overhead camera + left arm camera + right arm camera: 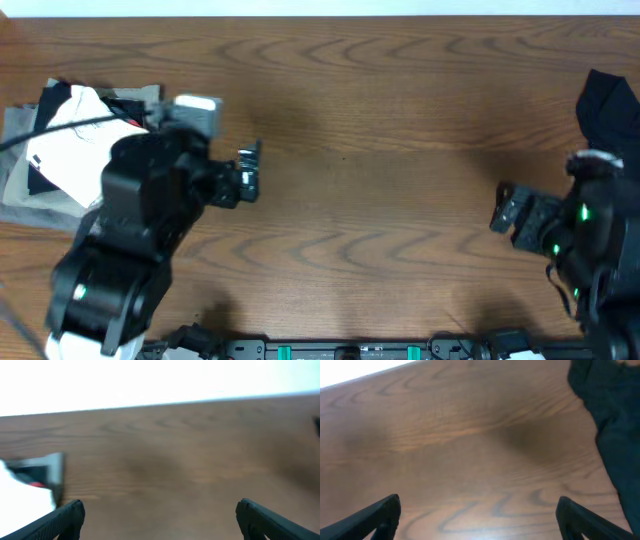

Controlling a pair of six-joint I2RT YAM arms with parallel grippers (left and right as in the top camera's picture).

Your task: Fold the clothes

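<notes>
So both my grippers are spread wide with nothing in them: left gripper hangs over bare wood near the pile, right gripper is way over on the other side. The white T-shirt sits crumpled on top of the pile at the far left of the table, half hidden behind my left arm and resting on the olive-grey garments. My guess is that step one is getting it out flat in the middle. I'd pinch only the white layer at an edge, since it's soft, wrinkly cotton and will drag its neighbours along. The dark garment on the right is one I'd leave alone. The wood looks smooth, so the shirt should slide fine.
</notes>
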